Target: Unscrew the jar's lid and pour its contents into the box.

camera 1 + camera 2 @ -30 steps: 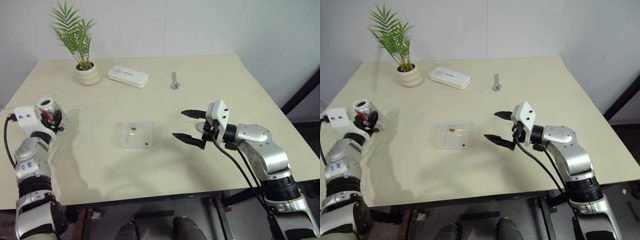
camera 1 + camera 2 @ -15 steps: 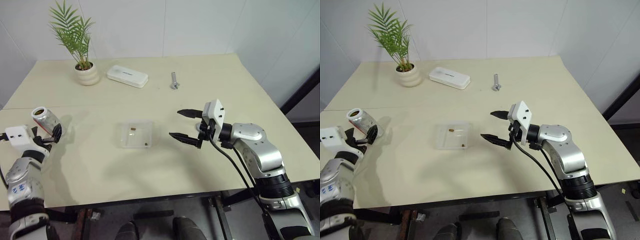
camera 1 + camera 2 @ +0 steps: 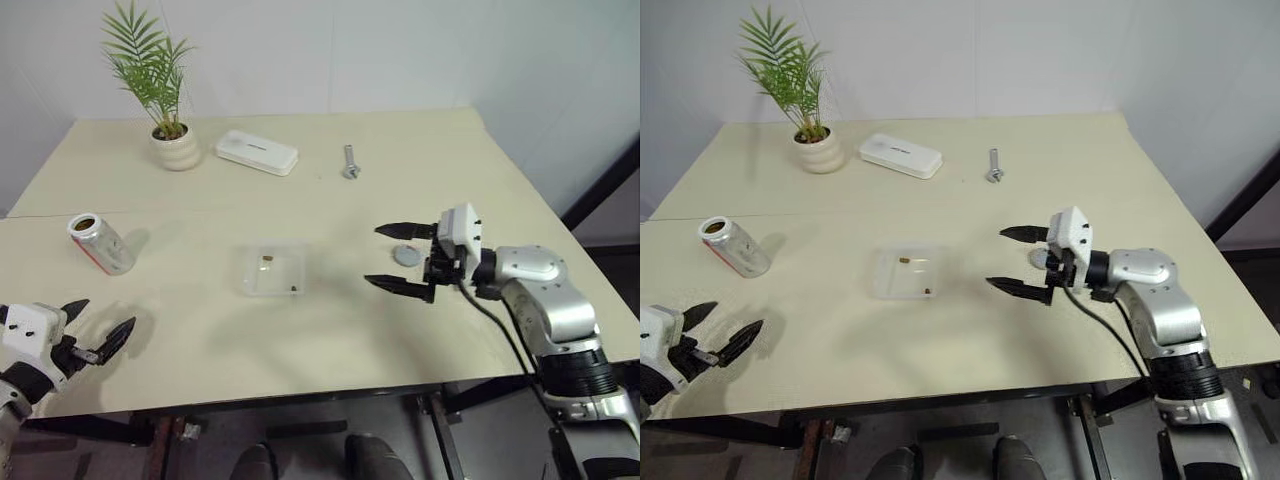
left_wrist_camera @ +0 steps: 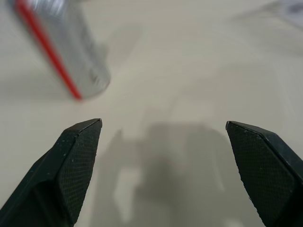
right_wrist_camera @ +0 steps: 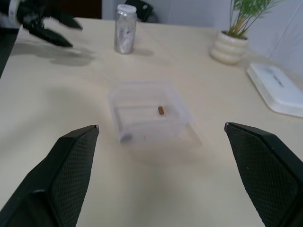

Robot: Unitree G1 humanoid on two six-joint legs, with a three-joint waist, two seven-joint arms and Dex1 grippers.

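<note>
The silver jar (image 3: 100, 243) with its red-striped label stands with its top open on the left of the table, apart from both grippers. My left gripper (image 3: 95, 330) hangs open and empty near the table's front left edge, the jar (image 4: 61, 47) just ahead of it. The clear box (image 3: 273, 270) sits mid-table with tiny brown bits of the contents (image 3: 267, 260) inside. The grey lid (image 3: 406, 255) lies flat right of the box. My right gripper (image 3: 373, 256) is open and level, pointing left at the box (image 5: 149, 111), with the lid between its fingers' bases.
At the back left a plant in a cream pot (image 3: 176, 150) stands beside a white oblong case (image 3: 256, 152). A metal wrench (image 3: 350, 162) lies at the back centre. The table's front edge runs close under my left gripper.
My left gripper opened, let go of the jar and drew back toward the front edge. The jar now stands on the table. My right gripper shifted slightly right, uncovering the lid.
</note>
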